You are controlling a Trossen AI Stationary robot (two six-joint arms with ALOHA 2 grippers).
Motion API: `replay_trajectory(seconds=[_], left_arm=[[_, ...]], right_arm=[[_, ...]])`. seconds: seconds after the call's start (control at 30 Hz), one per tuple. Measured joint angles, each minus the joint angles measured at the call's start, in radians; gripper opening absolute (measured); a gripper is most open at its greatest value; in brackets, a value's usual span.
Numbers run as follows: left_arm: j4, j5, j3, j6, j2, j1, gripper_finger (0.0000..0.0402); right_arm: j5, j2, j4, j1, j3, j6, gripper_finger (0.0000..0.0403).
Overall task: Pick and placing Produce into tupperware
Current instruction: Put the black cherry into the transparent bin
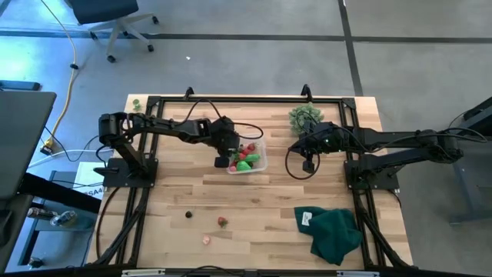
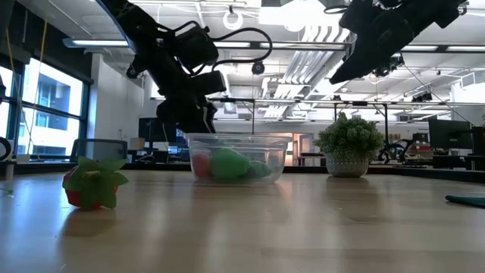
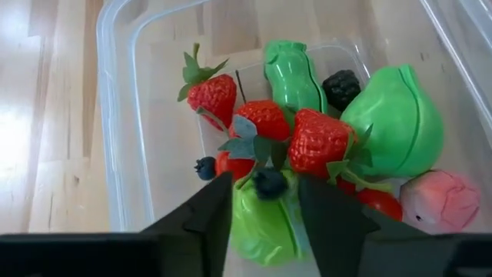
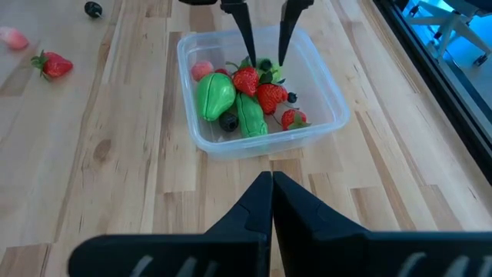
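The clear tupperware [image 1: 264,154] [image 4: 323,85] stands mid-table and holds produce: strawberries [image 3: 315,142], a green elongated piece [image 3: 290,73], a big green fruit [image 3: 396,119], a pink piece [image 3: 438,200] and dark berries. My left gripper [image 3: 265,204] [image 1: 235,158] hangs open over the tupperware's left side, slanting down. A small dark berry [image 3: 269,183] lies between its fingertips without touching either. A strawberry [image 1: 222,222], a pink piece [image 1: 206,239] and a dark berry [image 1: 187,215] lie loose on the near part of the table. My right gripper [image 4: 270,185] [image 1: 309,163] waits shut to the tupperware's right, above the table.
A spiky grey-green bushy ball in a pot [image 1: 305,117] stands at the far edge, behind my right gripper. A dark green cloth [image 1: 334,231] lies crumpled at the near right. A small green ball [image 1: 135,102] sits on the table's far left corner.
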Motion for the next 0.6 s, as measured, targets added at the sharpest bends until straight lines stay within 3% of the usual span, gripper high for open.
replay_trajectory(seconds=[0.13, 0.3, 0.6], left_arm=[[-0.001, 0.033, 0.0, -0.006, 0.0, 0.0, 0.0165], [-0.044, 0.103, 0.036, -0.006, -0.019, 0.0, 0.0166], [-0.435, 0.124, 0.236, 0.03, -0.118, -0.02, 0.0128]], right_arm=[[0.0, 0.0, 0.0, 0.0, 0.0, 0.0, 0.0002], [0.0, 0.0, 0.0, 0.0, 0.0, 0.0, 0.0002], [0.0, 0.0, 0.0, 0.0, 0.0, 0.0, 0.0002]])
